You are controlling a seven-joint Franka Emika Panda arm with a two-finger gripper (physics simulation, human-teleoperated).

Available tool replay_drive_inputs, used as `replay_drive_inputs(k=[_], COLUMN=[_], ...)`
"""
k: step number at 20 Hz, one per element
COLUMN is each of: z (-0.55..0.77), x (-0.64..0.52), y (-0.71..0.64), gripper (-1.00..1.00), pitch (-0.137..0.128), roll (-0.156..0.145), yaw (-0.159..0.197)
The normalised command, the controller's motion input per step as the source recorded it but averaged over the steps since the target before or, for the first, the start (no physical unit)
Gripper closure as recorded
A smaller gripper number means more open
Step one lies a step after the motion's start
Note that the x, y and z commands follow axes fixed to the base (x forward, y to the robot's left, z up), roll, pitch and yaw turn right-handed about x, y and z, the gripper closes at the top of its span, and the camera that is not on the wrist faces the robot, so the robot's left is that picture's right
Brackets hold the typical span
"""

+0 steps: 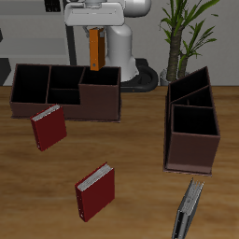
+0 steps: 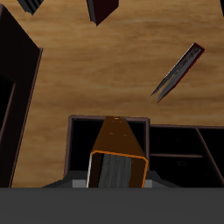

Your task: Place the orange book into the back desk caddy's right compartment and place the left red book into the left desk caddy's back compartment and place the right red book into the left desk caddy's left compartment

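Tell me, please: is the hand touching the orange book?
Touching. In the exterior view the orange book hangs upright from the hand, clear above the back caddy; in the wrist view it fills the grip.

**Orange book above the back caddy, red books on the table**

The orange book (image 1: 95, 49) hangs upright over the right compartment (image 1: 100, 93) of the back desk caddy (image 1: 47, 89); the right red book (image 1: 48, 127) stands at an angle just before that caddy; the left red book (image 1: 95, 190) stands nearer the table's front edge; the left desk caddy (image 1: 192, 126) stands end-on, well apart.
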Motion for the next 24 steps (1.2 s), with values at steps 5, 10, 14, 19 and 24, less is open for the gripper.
replay_drive_inputs(k=[5,10,14,19,24], z=[-0.24,-0.07,-0.17,-0.28,-0.22], x=[-0.11,-0.01,0.14,0.08,0.06], y=[0.17,0.12,0.01,0.05,0.03], gripper=[1.00,1.00,1.00,1.00,1.00], pitch=[0.088,0.031,0.051,0.065,0.035], roll=[0.064,0.020,0.003,0.022,0.015], yaw=[-0.026,0.006,-0.014,-0.004,-0.003])
